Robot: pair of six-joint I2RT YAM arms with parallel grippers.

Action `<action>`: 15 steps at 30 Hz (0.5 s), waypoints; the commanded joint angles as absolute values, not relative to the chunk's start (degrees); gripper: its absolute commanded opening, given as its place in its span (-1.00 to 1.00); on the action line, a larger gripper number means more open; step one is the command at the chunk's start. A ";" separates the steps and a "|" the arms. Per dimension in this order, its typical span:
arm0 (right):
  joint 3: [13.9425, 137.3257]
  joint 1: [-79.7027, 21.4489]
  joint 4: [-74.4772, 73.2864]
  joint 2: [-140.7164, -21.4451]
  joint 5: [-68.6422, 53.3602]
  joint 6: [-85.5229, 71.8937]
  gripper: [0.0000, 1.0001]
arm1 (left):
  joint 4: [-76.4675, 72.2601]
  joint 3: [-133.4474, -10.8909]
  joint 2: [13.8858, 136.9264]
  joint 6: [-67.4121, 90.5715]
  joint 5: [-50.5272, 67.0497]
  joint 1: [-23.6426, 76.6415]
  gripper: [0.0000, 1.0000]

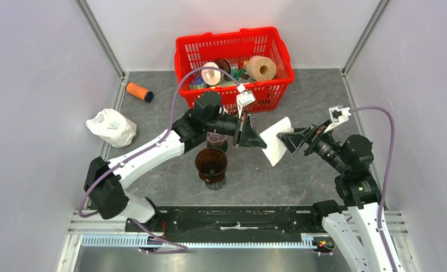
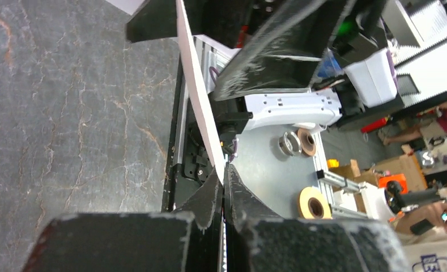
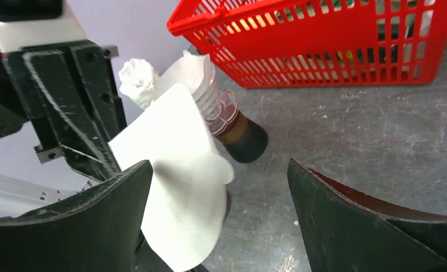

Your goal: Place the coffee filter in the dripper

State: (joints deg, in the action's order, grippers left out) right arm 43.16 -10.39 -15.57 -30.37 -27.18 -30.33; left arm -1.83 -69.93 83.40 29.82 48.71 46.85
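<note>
One coffee filter in air at centre, right of one brown dripper. Left gripper clamped on filter edge; left wrist view shows fingers pinching paper. Right gripper spread wide, clear only in right wrist view. One red basket far.

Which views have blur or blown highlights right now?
Top external: sharp, evenly lit, soft shadow beside the dark brown cone dripper. Left wrist: own fingers close to the lens and soft; white paper coffee filter seen edge-on. Right wrist: filter nearly blown out, red plastic basket crisp, near fingers slightly soft.
</note>
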 commanded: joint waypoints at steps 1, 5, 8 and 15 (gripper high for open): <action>42.01 -10.60 -14.64 -29.58 -31.62 -28.61 0.93 | -0.86 -69.48 80.34 19.91 55.55 47.20 -0.95; 42.94 -10.63 -18.36 -25.18 -31.32 -26.44 0.94 | 3.88 -68.68 77.67 11.67 55.17 47.20 -0.96; 41.73 -10.63 -18.05 -19.70 -33.08 -25.13 0.94 | 5.18 -68.03 76.12 8.14 53.74 47.20 -0.95; 40.76 -10.59 -12.27 -19.46 -46.78 -27.11 0.89 | 6.59 -68.12 75.12 1.51 60.78 47.20 -0.96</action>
State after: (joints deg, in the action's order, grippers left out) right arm 41.23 -10.39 -16.56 -17.06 -36.80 -27.11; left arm 5.67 -68.07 76.90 9.06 55.33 47.00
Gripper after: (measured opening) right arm 0.964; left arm 0.032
